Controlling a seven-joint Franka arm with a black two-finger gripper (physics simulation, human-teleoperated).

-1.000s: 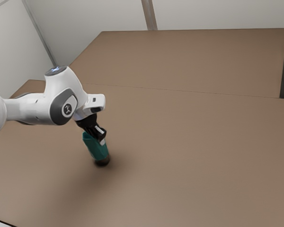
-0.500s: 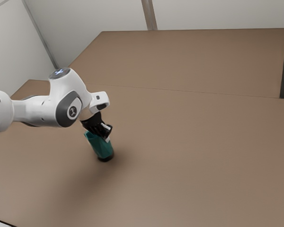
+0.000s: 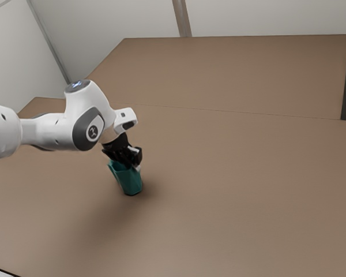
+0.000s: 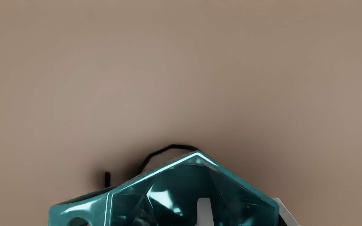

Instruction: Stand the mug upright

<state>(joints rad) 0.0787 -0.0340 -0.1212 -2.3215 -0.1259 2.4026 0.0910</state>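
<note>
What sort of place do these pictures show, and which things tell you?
Probably a simulated robotics lab: a white robot arm reaches over a broad brown table, with plain pale walls behind.

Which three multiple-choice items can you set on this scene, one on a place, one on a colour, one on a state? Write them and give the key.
1. Where is the mug in the exterior view?
A. Near the right edge
B. Beneath the end of the arm
C. In the top right corner

2. What colour is the mug?
A. Red
B. Yellow
C. Teal

3. How does the mug's mouth stand?
A. Open, facing upward
B. Facing straight down
C. Closed by a lid

Key:
1. B: the exterior view has the mug right under the arm's end, left of centre.
2. C: both views show teal walls.
3. A: the wrist view looks past the rim into the mug, from above.
</note>
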